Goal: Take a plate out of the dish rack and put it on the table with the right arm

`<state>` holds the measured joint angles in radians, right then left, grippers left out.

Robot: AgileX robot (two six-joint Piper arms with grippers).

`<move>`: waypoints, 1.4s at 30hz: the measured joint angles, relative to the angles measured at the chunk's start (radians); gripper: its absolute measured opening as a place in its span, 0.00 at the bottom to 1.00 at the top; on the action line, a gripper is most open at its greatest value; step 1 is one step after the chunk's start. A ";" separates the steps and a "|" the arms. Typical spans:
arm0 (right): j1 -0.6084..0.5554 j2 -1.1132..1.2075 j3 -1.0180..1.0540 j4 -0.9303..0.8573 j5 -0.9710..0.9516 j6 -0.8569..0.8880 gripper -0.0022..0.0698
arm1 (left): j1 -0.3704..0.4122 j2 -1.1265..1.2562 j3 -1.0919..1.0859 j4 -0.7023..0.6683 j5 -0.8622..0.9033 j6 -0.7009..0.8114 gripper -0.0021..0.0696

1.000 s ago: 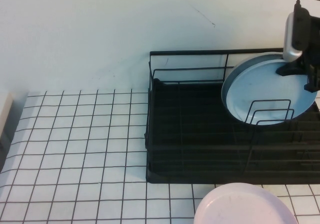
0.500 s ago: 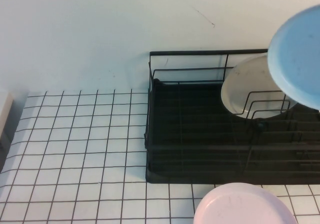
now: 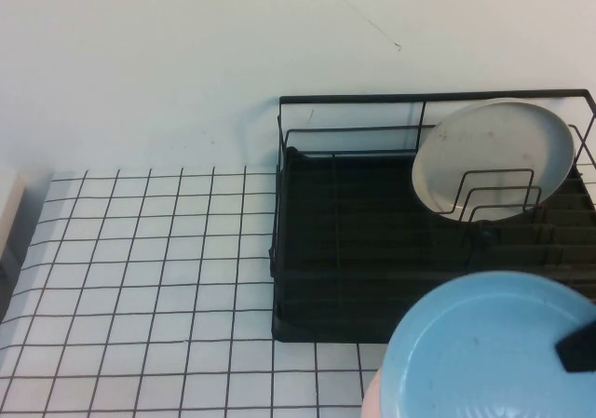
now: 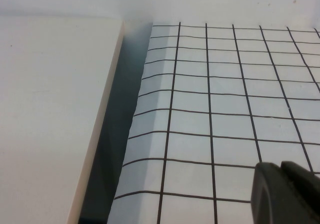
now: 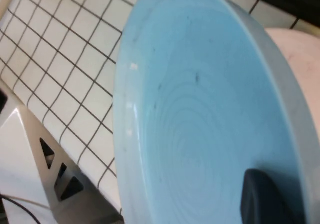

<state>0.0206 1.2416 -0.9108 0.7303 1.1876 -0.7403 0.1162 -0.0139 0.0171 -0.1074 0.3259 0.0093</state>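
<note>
Right gripper grasps the plate above the table, in front of the dish rack. Left gripper low over the table; cannot tell its state.

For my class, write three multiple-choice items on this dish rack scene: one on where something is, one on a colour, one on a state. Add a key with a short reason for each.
1. Where is the grey-white plate?
A. Standing in the dish rack
B. Flat on the table
C. In the left gripper

2. What colour is the plate that the right gripper holds?
A. Green
B. Light blue
C. Black

3. What state is the right gripper in?
A. Parked open
B. Out of view
C. Shut on the plate

Key: 1 A, it leans among the rack's wires. 2 B, both views show light blue. 3 C, its dark finger clamps the plate's rim above the pale pink plate.
</note>
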 joint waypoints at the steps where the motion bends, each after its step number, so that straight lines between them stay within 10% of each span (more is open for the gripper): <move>1: 0.000 0.009 0.049 0.013 -0.031 -0.024 0.19 | 0.000 0.000 0.000 0.000 0.000 0.000 0.02; 13: 0.000 0.251 0.223 0.253 -0.251 -0.376 0.20 | 0.000 0.000 0.000 0.000 0.000 0.000 0.02; 21: 0.000 0.361 0.189 0.193 -0.245 -0.444 0.59 | 0.000 0.000 0.000 0.000 0.000 0.000 0.02; 27: 0.000 0.361 0.033 -0.053 -0.065 -0.259 0.64 | 0.000 0.000 0.000 0.000 0.000 0.000 0.02; 42: 0.000 -0.026 -0.083 -0.169 -0.024 -0.073 0.17 | 0.000 0.000 0.000 0.000 0.000 0.000 0.02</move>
<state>0.0206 1.2160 -0.9942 0.5612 1.1639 -0.8136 0.1162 -0.0139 0.0171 -0.1074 0.3259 0.0093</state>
